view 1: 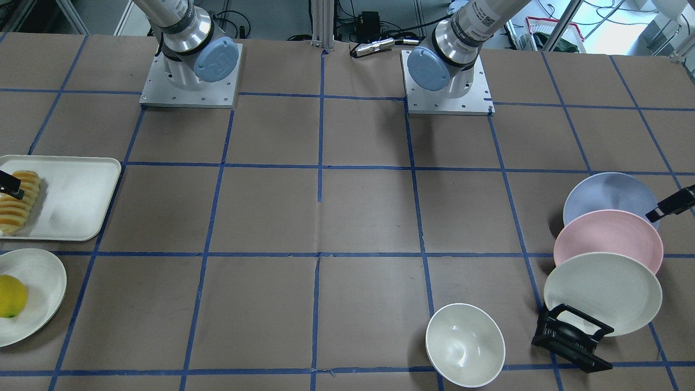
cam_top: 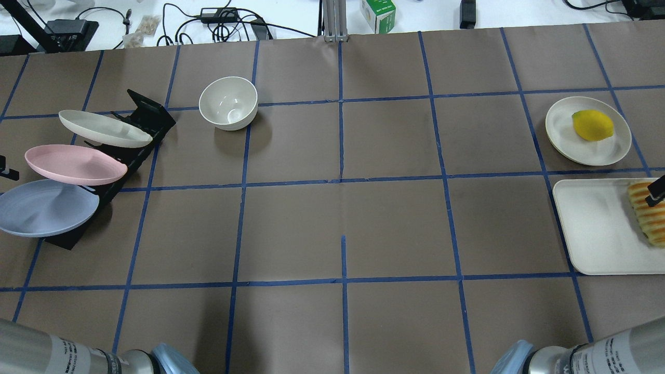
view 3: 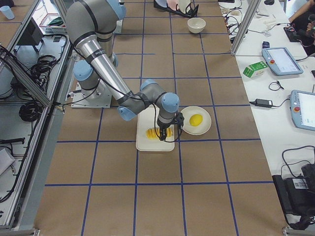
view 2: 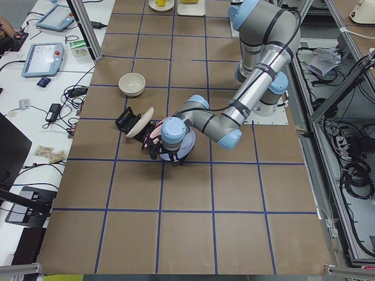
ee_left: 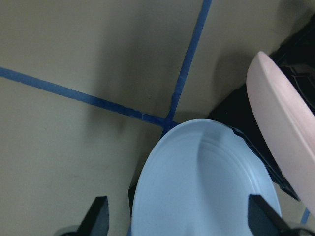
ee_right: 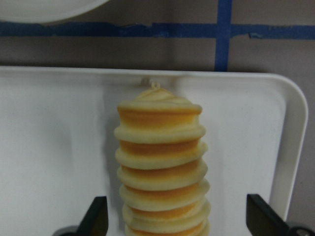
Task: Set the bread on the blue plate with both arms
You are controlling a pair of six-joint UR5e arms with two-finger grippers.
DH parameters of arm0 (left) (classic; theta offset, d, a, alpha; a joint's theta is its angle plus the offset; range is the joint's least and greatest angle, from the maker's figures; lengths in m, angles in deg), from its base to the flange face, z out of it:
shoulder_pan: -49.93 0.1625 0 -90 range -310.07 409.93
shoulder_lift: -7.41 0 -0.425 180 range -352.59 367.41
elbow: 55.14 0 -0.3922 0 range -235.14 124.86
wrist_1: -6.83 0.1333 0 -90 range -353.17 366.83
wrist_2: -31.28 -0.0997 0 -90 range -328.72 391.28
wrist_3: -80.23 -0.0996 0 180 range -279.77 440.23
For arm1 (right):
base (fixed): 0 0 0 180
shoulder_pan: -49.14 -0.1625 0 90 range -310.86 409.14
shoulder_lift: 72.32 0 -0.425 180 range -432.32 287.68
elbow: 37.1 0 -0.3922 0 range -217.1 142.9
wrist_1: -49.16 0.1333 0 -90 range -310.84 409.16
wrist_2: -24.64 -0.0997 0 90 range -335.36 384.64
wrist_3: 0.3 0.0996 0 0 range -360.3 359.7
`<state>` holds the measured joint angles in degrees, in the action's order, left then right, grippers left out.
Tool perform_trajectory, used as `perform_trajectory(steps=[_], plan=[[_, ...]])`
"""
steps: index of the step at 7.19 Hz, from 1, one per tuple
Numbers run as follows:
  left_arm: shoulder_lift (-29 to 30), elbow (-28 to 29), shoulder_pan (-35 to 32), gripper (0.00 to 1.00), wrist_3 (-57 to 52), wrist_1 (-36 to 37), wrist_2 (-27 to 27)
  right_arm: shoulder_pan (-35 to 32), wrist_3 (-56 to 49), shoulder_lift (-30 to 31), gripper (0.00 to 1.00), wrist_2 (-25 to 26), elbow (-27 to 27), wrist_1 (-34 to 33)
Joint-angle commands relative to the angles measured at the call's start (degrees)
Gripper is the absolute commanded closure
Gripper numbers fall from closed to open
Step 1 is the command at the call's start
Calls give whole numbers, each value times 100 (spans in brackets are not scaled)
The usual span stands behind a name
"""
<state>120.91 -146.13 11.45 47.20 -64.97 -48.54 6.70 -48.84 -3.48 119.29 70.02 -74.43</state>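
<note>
The bread (ee_right: 162, 167) lies on a white tray (ee_right: 54, 147) at the table's right end; it also shows in the overhead view (cam_top: 647, 210). My right gripper (ee_right: 177, 219) is open, its fingers apart on either side of the loaf, just above it. The blue plate (ee_left: 206, 187) leans in a black rack (cam_top: 140, 117) at the left end, the nearest to me of three plates; it also shows in the front view (view 1: 602, 195). My left gripper (ee_left: 179, 219) is open, its fingers on either side of the blue plate's rim.
A pink plate (view 1: 608, 239) and an off-white plate (view 1: 602, 290) stand in the same rack beside the blue one. A white bowl (view 1: 465, 345) sits nearby. A lemon (cam_top: 592, 125) lies on a small white plate (cam_top: 563, 130) beyond the tray.
</note>
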Motion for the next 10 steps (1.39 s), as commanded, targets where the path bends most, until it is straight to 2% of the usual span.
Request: perform_trajectory(steps=[1, 5, 6, 8, 9, 10], plan=[[32, -16, 94, 0, 16, -158, -130, 61, -112, -142, 0, 10, 37, -121], [67, -244, 112, 0, 234, -177, -114, 61, -121, -361, 0, 27, 125, -339], [76, -244, 112, 5, 323, -177, -96, 61, -191, -432, 0, 54, 125, -454], [76, -235, 112, 69, 315, -177, -105, 61, -218, -415, 1, -7, 46, -595], [76, -227, 112, 81, 315, -177, -105, 61, -157, -415, 12, -34, 46, -596], [76, -183, 104, 96, 306, -194, -113, 52, -139, -415, 32, -43, 55, -587]])
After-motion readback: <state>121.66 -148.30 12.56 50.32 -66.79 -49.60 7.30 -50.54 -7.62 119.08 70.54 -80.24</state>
